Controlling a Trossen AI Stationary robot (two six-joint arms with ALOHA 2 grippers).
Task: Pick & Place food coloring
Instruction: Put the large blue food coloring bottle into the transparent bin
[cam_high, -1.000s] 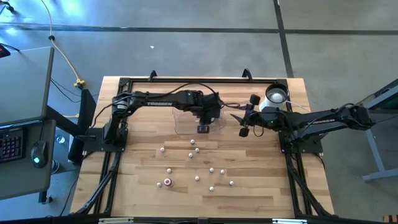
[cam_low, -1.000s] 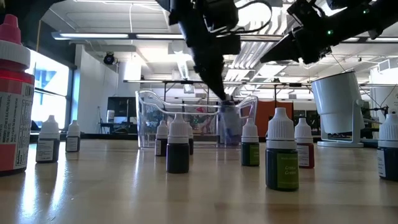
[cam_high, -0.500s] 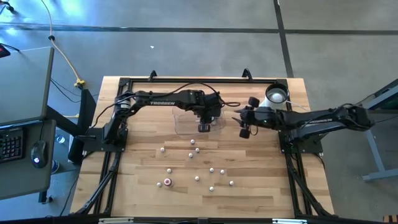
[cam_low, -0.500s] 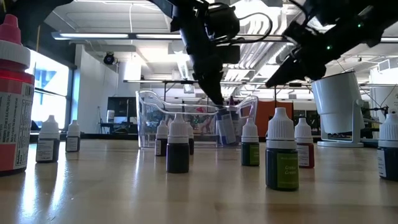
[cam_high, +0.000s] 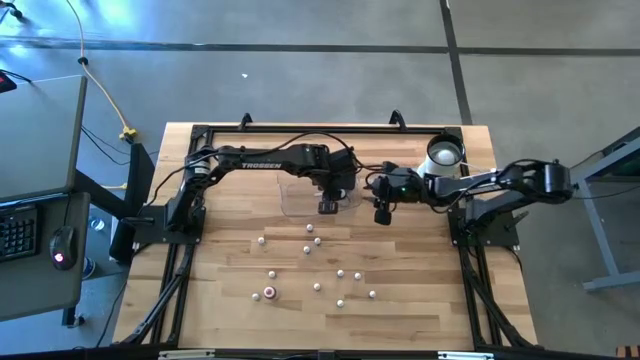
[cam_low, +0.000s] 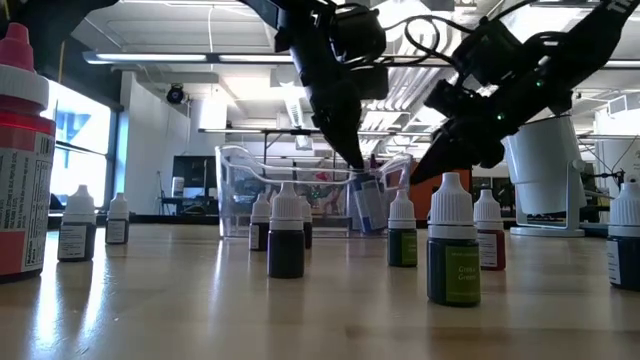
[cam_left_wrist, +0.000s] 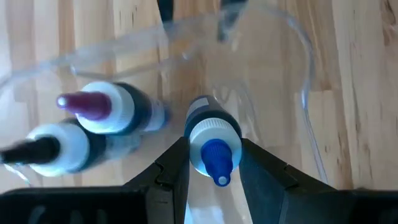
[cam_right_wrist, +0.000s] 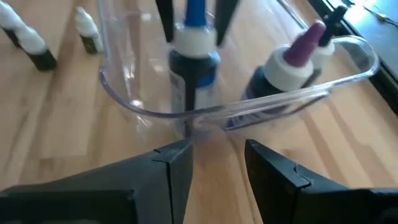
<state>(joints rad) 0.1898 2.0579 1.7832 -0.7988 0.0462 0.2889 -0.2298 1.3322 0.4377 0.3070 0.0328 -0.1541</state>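
A clear plastic tray (cam_high: 300, 197) lies on the wooden table. My left gripper (cam_high: 327, 204) reaches down into it, shut on a food coloring bottle (cam_left_wrist: 208, 121) with a white cap and blue tip. Two more capped bottles, one purple-tipped (cam_left_wrist: 106, 109), lie in the tray beside it. My right gripper (cam_high: 381, 212) hangs open just right of the tray; in the right wrist view its fingers (cam_right_wrist: 177, 163) face the tray's curved wall (cam_right_wrist: 205, 113). Several small food coloring bottles (cam_high: 316, 262) stand upright on their bases nearer the front edge. My left gripper pinches the bottle's white cap (cam_left_wrist: 198, 138) between its two fingers, just below the blue tip. The fingers come from above, slanting down into the tray. The bottle stays nearly upright, tip up, its base (cam_right_wrist: 186, 121) low inside the tray; whether it rests on the floor I cannot tell.
A white round cup (cam_high: 443, 155) stands at the back right, behind my right arm. A large red-capped bottle (cam_low: 20, 160) stands close to the low camera on the left. Bare wood lies between the tray and the loose bottles.
My right gripper has come down and moved toward the table's left, closing in on the tray's right side, and has tipped further downward. Its fingers stay open. My left gripper keeps the bottle in the tray.
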